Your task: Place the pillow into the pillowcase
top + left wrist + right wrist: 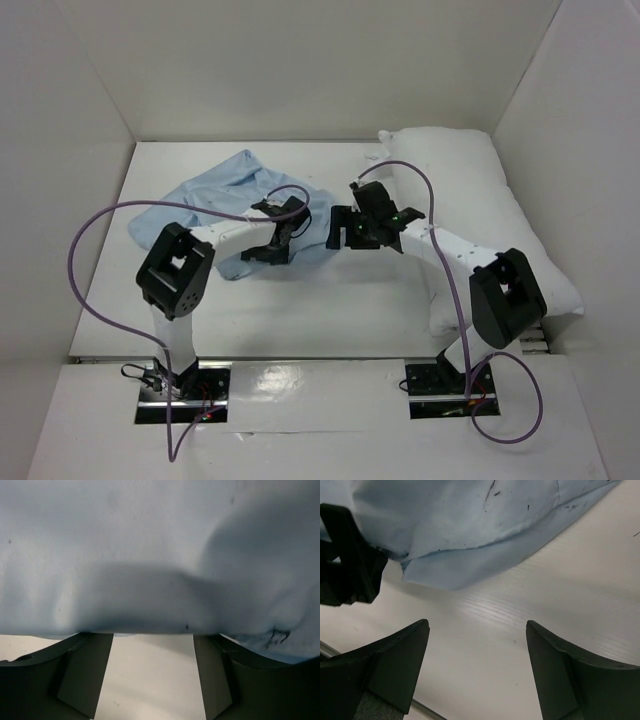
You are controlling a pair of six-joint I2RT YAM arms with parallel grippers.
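Note:
The pale blue pillowcase (225, 195) lies crumpled at the back left of the table. The plump white pillow (470, 190) lies along the right side, partly under my right arm. My left gripper (290, 232) is at the pillowcase's near right edge. In the left wrist view its jaws (152, 635) stand open, bare table shows between them, and the pillowcase (150, 555) drapes over the fingertips and hides them. My right gripper (335, 232) faces it, open (477, 625) over bare table. A corner of the pillowcase (470, 525) and the left gripper (345, 560) lie just ahead of it.
White walls close in the table (330, 310) at the back and both sides. Purple cables (90, 240) loop off both arms. The table's near edge (420, 707) shows below the right fingers.

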